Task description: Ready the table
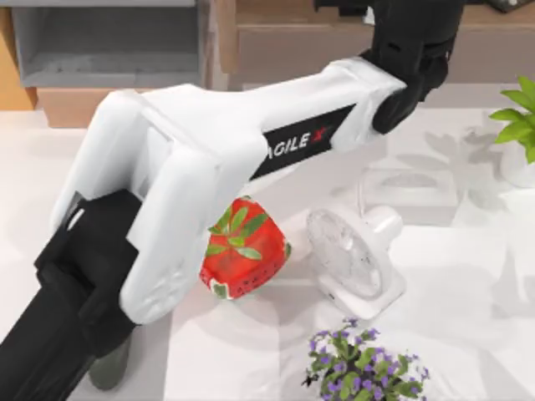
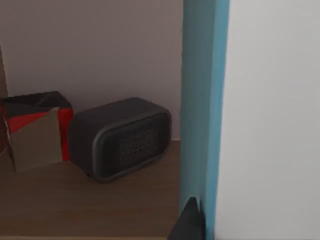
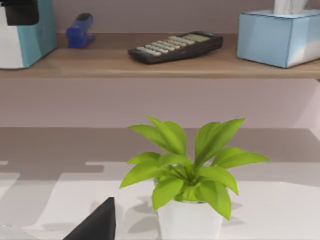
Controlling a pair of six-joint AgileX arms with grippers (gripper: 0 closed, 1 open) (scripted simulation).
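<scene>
Overhead, plain white worktop spread beneath everything, far wider than any object on it. Near its middle, a small white desk fan, the landmark here. Just left of the fan, almost touching it, a red strawberry-patterned pack with green leaves printed on top. In front of the fan, at the near edge, a purple-flowered plant. Well to the right of the fan and farther back, a green leafy plant in a white pot.

Stretched high above the fan and the pack, the white left arm, running from the near left corner up to the light-wood shelf unit behind the fan. Left hand inside that shelf beside a blue upright panel, seen as one dark tip; apart or together, cannot tell. Deeper on the same board, a dark grey speaker and, just beside it, a red and black box.

Right hand low over the worktop close to the green plant; state likewise impossible to tell. Behind that plant, on the shelf, a black calculator, a blue stapler and a light blue tissue box.
</scene>
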